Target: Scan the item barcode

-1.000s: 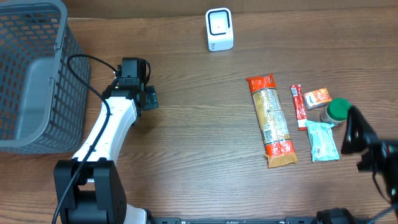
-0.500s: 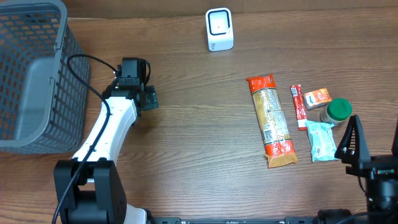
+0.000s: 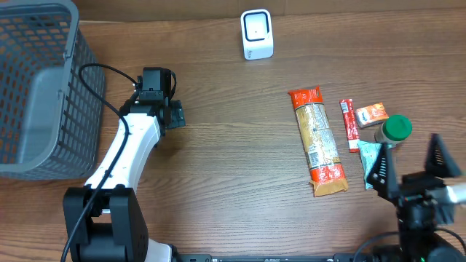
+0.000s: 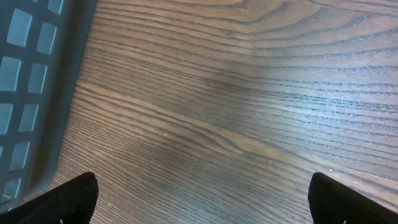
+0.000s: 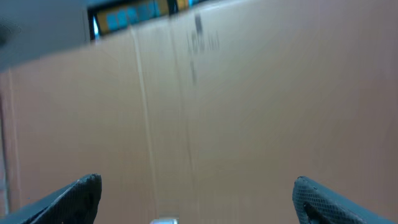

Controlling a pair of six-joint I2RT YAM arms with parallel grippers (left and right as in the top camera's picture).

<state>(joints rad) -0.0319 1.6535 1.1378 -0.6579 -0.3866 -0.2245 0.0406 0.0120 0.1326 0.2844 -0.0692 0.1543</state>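
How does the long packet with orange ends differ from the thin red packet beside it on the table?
The long packet is far longer and wider than the thin red packet. The long packet has a pale beige middle between orange ends; the thin red packet is red almost all over. Both lie flat, pointing nearly the same way, not touching each other.

- A white barcode scanner [image 3: 256, 34] stood upright at the far side, well apart from the goods.
- A long noodle packet [image 3: 317, 142] with orange ends lay flat.
- Just to its right lay a red stick sachet [image 3: 350, 124], a small orange box [image 3: 371, 114], a green-lidded jar [image 3: 395, 129] and a pale-blue packet [image 3: 368, 151], partly hidden.
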